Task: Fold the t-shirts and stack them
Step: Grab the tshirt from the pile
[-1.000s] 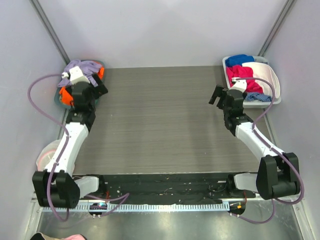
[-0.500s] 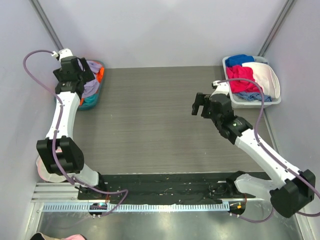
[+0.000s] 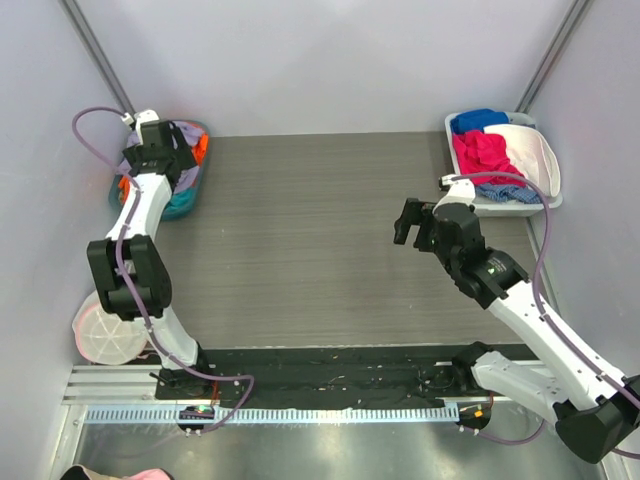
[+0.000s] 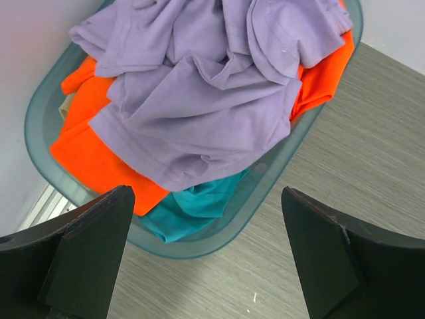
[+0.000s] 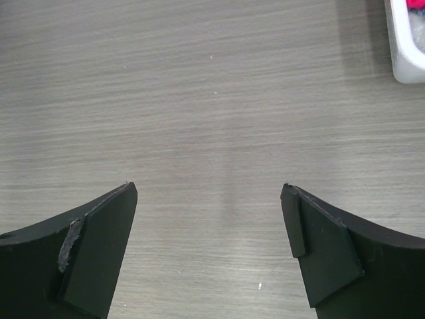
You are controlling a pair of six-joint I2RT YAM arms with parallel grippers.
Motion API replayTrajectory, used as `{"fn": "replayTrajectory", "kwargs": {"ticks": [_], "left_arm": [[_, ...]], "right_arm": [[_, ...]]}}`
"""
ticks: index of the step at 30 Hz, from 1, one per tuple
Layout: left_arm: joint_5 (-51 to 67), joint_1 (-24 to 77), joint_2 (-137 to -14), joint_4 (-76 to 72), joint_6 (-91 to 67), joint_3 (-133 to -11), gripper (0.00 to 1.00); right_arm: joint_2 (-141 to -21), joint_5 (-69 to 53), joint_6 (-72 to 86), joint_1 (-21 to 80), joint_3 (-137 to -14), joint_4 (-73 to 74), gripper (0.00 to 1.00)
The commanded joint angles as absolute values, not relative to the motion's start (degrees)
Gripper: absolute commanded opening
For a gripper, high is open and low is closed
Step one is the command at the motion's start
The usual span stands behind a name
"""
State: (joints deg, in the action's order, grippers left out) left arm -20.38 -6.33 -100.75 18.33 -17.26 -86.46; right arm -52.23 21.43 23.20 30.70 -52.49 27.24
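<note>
Left gripper (image 4: 204,191): jaws spread wide, nothing in them, hanging over the basket (image 4: 219,244) rim. Right gripper (image 5: 209,187): spread too, empty, over bare table (image 5: 212,80) toward 3 o'clock.

Step in hand, as I read it, is pulling the first shirt.
- Go for the lavender shirt (image 4: 199,100); it lies on top.
- Drop onto a raised fold near its middle, toward 12 o'clock from your fingers, and pinch one layer only.
- Bite too deep and you may drag the orange shirt (image 4: 93,153) along.
- Lift straight up so the hem clears the rim, then carry it to the table centre.

Shirts are all in the basket at the table's 10 o'clock corner.
- Lavender: crumpled, heavily creased, covering most of the heap.
- Orange: shows at 9 and 2 o'clock beneath it.
- Teal shirt (image 4: 192,209): at 6 o'clock, pressed against the basket wall.
- None folded yet.
</note>
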Motion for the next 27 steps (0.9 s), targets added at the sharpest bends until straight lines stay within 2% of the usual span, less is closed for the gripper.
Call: {"fn": "replayTrajectory", "kwargs": {"ticks": [1,22,24,25,26,27], "left_arm": [[-22.32,-6.77,-104.05,13.88,-15.56,-90.95,0.98],[-17.67,-11.07,-121.72,14.94,-16.96,-103.35,0.99],[-16.71,-11.07,-123.04,15.03,-16.88,-104.67,0.76],[-16.0,-11.07,-124.0,15.12,-16.88,-105.11,0.61],[-16.17,-11.07,-124.45,15.38,-17.22,-105.47,0.22],[-16.43,-11.07,-124.54,15.47,-18.18,-105.73,0.12]], "right_arm": [[-52.91,21.1,24.08,31.02,-51.68,27.42,1.0],[-55.81,19.95,23.29,31.03,-50.54,26.63,1.0],[-56.51,19.86,23.38,31.11,-50.36,26.37,1.0],[-56.69,19.69,23.38,31.03,-50.27,26.19,1.0],[-56.78,19.77,23.64,31.03,-50.19,26.1,1.0],[-56.78,19.86,23.73,31.11,-50.19,26.1,0.99]]}}
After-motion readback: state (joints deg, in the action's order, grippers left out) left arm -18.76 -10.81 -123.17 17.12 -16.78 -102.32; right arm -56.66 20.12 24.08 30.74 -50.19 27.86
